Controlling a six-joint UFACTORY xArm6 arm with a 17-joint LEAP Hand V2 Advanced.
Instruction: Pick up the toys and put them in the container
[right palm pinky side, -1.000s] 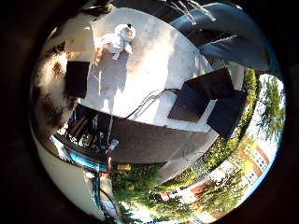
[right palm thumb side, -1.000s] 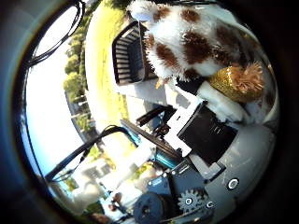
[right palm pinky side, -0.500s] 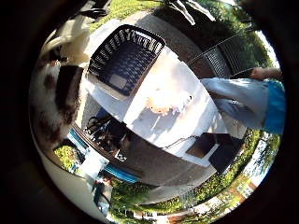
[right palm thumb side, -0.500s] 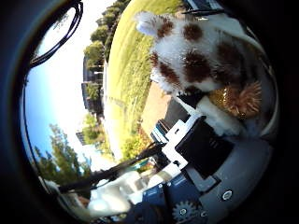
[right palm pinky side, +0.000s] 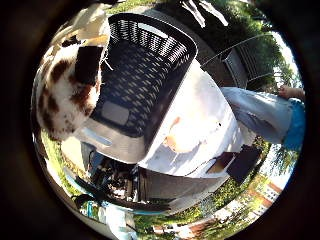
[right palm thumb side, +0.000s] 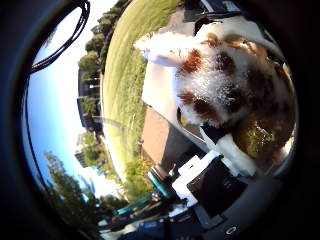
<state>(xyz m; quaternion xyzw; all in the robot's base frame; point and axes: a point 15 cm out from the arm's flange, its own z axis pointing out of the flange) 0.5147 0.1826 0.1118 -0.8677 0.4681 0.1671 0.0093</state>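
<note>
the robot hand (right palm thumb side: 220, 175) is closed around a plush toy (right palm thumb side: 225, 85), a white stuffed animal with brown spots, and its white and black fingers (right palm thumb side: 232, 152) curl against the fur so that the toy fills much of the thumb side view, close to the palm. a yellowish tuft (right palm thumb side: 257, 137) of the toy shows beside those fingers. in the little finger side view the same spotted toy is held up off the table, hanging at the rim of a black basket (right palm pinky side: 145, 75), partly over the opening at one end; a black finger pad (right palm pinky side: 88, 64) presses on its flank. the basket is a rectangular container with slotted, lattice-like walls and a lattice floor, standing upright on the white table (right palm pinky side: 200, 135), and nothing can be made out lying on its floor. beside the basket on the table lies a pale toy (right palm pinky side: 182, 140), washed out in sunlight, so its kind cannot be told. black flat items (right palm pinky side: 245, 162) lie at the far end of the table. a person's blue sleeve and hand (right palm pinky side: 292, 107) show beyond the table, touching none of these things. grass and trees lie around.
</note>
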